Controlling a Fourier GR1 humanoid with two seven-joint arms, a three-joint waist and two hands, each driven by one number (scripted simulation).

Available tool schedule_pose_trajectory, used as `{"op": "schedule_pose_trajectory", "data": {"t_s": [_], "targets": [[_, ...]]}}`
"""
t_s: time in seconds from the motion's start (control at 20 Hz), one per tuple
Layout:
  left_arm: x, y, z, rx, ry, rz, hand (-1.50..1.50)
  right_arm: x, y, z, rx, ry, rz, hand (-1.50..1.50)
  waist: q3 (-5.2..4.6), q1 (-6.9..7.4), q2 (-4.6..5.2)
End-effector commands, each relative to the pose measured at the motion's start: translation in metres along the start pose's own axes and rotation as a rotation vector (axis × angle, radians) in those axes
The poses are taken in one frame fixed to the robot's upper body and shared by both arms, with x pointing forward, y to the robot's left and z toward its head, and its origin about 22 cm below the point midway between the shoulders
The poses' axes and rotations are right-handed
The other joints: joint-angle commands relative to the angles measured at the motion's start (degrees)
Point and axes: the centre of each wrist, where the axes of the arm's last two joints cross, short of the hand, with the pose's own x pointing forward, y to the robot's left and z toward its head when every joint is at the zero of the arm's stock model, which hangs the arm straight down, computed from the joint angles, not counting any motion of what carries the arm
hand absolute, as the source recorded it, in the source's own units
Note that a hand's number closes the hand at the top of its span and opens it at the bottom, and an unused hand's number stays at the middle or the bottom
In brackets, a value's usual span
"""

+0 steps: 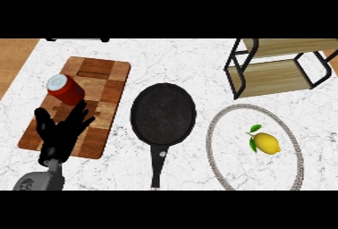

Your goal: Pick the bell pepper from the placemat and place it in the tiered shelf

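A yellow bell pepper (267, 143) with green leaves lies on the round white placemat (228, 134) with a grey braided rim, at the right of the counter. The tiered shelf (280, 74), black frame with wooden boards, stands at the far right behind the placemat. My left hand (59, 132) rests open, fingers up, over the wooden board at the left, far from the pepper. My right hand does not show.
A red can (65, 89) stands on the wooden cutting board (99, 85) just above my left hand. A black frying pan (163, 112) sits mid-counter, its handle pointing to the front edge.
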Motion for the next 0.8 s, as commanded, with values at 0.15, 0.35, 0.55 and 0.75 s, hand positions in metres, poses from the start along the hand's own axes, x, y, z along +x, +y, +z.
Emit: {"op": "schedule_pose_trajectory", "data": {"t_s": [0.15,0.35,0.55,0.75], "targets": [[-0.015,-0.003,0.009,0.022,0.033,-0.016,0.00,-0.035,0.031,-0.024,-0.015,-0.010,0.024,1.50,-0.19,0.11,0.21],[-0.014,-0.005,-0.003,0.003,0.045,-0.021,0.00,-0.018,0.035,-0.042,-0.037,-0.012,0.041,1.50,-0.22,0.03,0.28],[-0.006,0.003,-0.006,-0.006,0.046,0.007,0.00,-0.037,0.045,-0.047,-0.044,-0.026,0.018,1.50,-0.21,-0.02,0.37],[-0.014,0.007,-0.012,0.018,0.053,-0.017,0.00,-0.040,0.043,-0.050,-0.032,-0.060,-0.011,1.50,-0.23,-0.37,0.42]]}}
